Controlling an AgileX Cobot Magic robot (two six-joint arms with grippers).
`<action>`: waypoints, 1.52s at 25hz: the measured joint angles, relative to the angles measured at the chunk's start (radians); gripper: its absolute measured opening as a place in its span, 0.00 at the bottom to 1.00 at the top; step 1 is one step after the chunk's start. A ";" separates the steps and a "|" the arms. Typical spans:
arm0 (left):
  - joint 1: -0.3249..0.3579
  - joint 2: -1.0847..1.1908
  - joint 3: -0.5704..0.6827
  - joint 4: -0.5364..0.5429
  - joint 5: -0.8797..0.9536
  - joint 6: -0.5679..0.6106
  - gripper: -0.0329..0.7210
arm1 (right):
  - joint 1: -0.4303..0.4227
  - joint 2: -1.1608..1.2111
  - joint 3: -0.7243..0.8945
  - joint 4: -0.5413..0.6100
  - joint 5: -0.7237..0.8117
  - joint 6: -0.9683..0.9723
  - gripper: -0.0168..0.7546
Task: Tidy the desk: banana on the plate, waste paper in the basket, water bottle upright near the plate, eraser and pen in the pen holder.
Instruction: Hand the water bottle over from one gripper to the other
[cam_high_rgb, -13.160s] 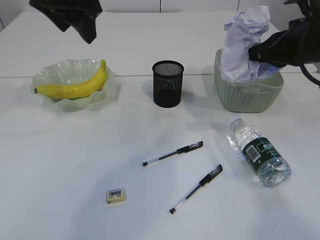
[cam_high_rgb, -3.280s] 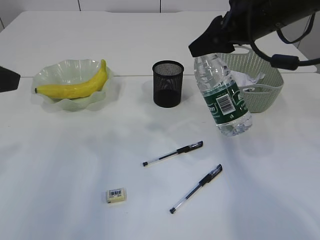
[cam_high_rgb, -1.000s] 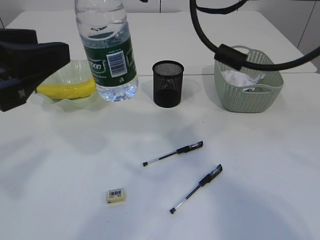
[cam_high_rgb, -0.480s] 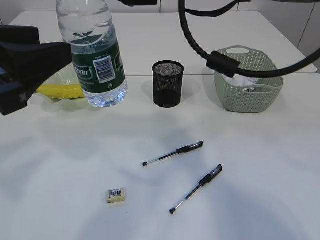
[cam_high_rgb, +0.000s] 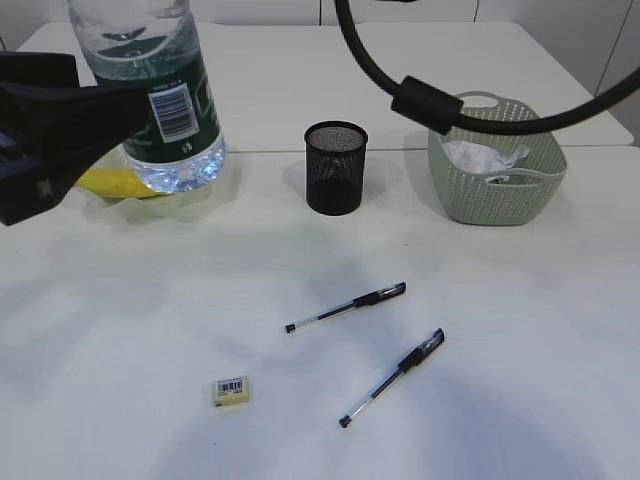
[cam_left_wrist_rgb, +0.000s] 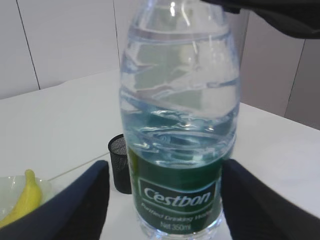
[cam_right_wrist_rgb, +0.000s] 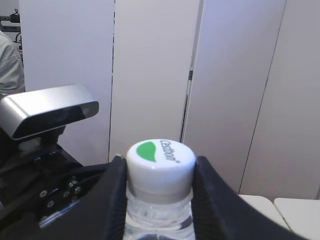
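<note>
Water fills the bottle (cam_left_wrist_rgb: 177, 125) about halfway, so it likely feels fairly heavy and may slosh when tilted; its thin clear walls would probably dent under a hard squeeze and look slick. The stiffer neck under the cap (cam_right_wrist_rgb: 160, 159) seems the safer place to hold, and the labelled middle the next best. It is a small clear bottle with a white cap bearing a green leaf mark and a dark green label. The right gripper (cam_right_wrist_rgb: 159, 200) pinches it at the neck, one finger (cam_right_wrist_rgb: 112, 200) on each side just below the cap, and the bottle hangs upright beneath them. The left gripper (cam_left_wrist_rgb: 165, 200) has its fingers (cam_left_wrist_rgb: 75, 205) spread, one on either side of the label; whether they touch it cannot be told. Below and behind those fingers sit the banana (cam_left_wrist_rgb: 22, 200) and plate (cam_left_wrist_rgb: 7, 187).
</note>
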 joint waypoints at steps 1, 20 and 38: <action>0.000 0.000 0.000 0.003 0.000 -0.003 0.71 | 0.006 0.000 -0.008 0.000 0.000 -0.001 0.32; -0.003 0.000 0.000 0.039 -0.079 -0.033 0.81 | 0.086 0.000 -0.034 0.001 0.011 -0.001 0.32; -0.004 0.000 0.000 0.047 -0.089 -0.041 0.62 | 0.086 0.000 -0.036 0.009 0.012 -0.001 0.32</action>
